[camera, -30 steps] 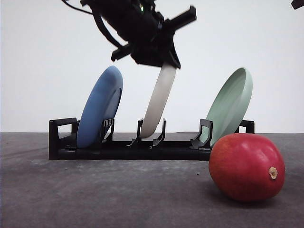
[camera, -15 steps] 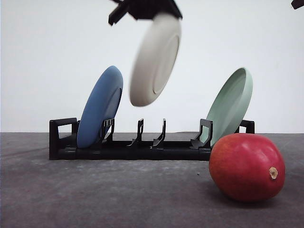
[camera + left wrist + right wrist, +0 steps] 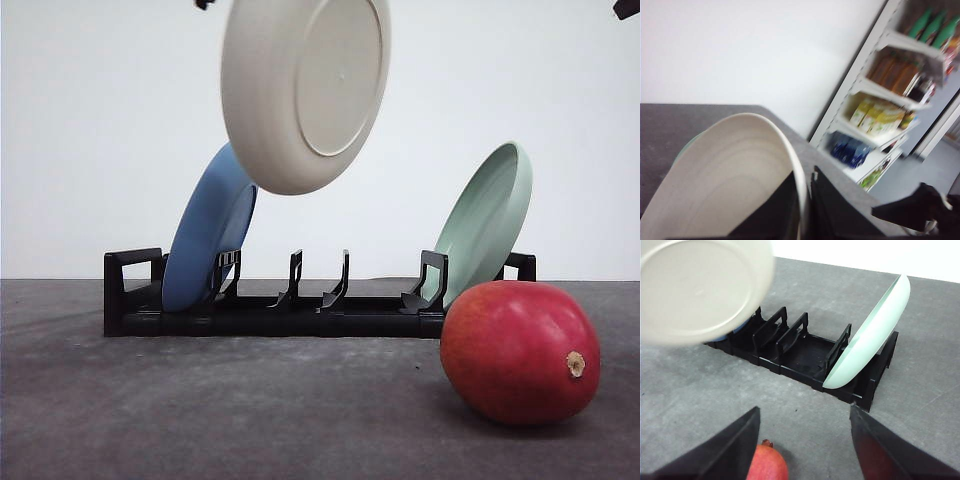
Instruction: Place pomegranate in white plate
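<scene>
Left gripper [image 3: 802,210]: jaws closed on rim of white plate [image 3: 305,90], plate hanging tilted, clear above rack [image 3: 320,300]. Right gripper [image 3: 805,450]: jaws spread wide, holding nothing; pomegranate [image 3: 765,462] on bench [image 3: 200,400] just below and between its fingers, rack beyond.

Step in hand, by my reading: carrying plate off rack. Next: lay plate flat on bare bench near fruit, release, then right jaws drop onto pomegranate.

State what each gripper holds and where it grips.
The left gripper pinches the white plate at its rim. The right gripper is open, holding nothing.
</scene>
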Robot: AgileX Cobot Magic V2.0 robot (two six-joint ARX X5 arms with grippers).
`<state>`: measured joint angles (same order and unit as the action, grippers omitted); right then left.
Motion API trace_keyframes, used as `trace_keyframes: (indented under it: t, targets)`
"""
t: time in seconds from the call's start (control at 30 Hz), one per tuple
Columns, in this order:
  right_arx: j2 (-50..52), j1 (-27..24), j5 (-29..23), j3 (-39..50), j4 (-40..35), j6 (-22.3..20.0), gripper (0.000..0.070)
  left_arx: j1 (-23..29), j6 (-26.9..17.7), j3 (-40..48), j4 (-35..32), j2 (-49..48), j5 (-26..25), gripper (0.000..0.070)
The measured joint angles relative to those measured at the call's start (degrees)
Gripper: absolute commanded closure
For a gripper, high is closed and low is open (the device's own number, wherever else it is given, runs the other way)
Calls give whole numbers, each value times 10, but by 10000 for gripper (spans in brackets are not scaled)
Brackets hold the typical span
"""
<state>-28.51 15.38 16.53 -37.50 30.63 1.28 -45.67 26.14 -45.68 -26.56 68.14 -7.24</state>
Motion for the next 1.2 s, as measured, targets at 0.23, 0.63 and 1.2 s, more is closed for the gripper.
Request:
trace_keyframes:
  t: [0.23,0.63,1.2]
  targets:
    - [0,0,0,0,0,0,341,-4,11,126,-17,-80,19,689]
    - [0,0,0,0,0,0,341,-56,-156,158,129,-100,-5,691]
    - [0,0,0,0,0,0,341,-148,-463,158,138,64,119,685]
